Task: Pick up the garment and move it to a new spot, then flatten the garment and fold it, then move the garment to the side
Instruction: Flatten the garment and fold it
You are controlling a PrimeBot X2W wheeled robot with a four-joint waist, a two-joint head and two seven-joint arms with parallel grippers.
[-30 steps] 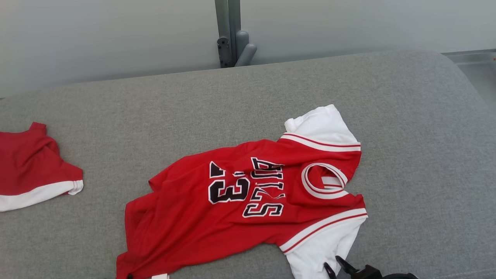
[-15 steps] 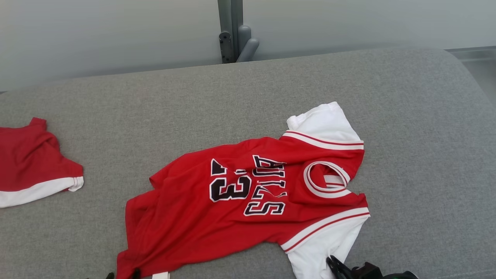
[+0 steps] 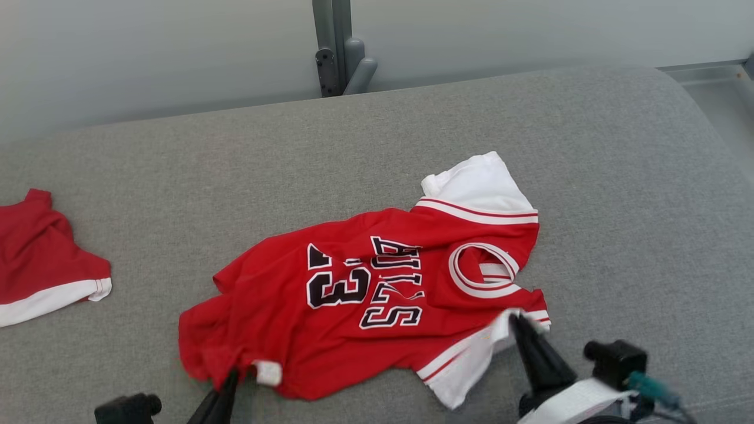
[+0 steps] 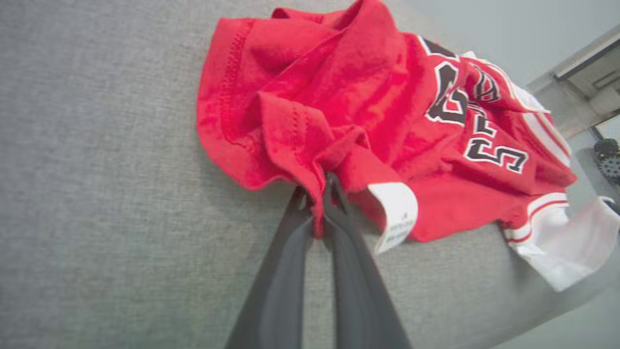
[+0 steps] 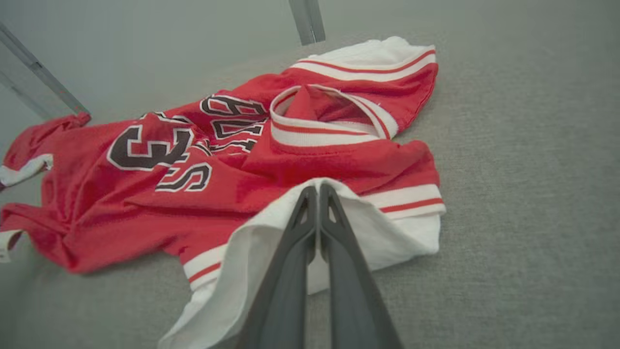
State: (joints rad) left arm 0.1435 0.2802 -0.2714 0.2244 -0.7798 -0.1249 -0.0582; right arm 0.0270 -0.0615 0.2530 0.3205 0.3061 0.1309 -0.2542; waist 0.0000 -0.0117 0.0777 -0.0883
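Note:
The garment (image 3: pixel 365 300) is a red jersey with white sleeves and black lettering, lying rumpled on the grey cushion. My left gripper (image 3: pixel 231 377) is shut on its red bottom hem beside the small white label (image 3: pixel 268 372); the left wrist view shows the fingers (image 4: pixel 290 271) pinching a bunched fold of the garment (image 4: pixel 339 111). My right gripper (image 3: pixel 518 323) is shut on the near white sleeve, which is lifted and folded over. In the right wrist view, the fingertips (image 5: pixel 334 213) clamp the sleeve edge of the garment (image 5: pixel 193 169).
A second red cloth with a white band (image 3: pixel 41 265) lies at the far left of the grey cushion (image 3: pixel 177 165). A grey metal post (image 3: pixel 333 47) stands against the wall behind. The cushion's rounded right end drops off near the floor (image 3: pixel 718 100).
Both grippers came in from the bottom edge and shut on the garment. The hem bunched inward at the left, and the near sleeve was pulled up and over. The camera also shifted slightly.

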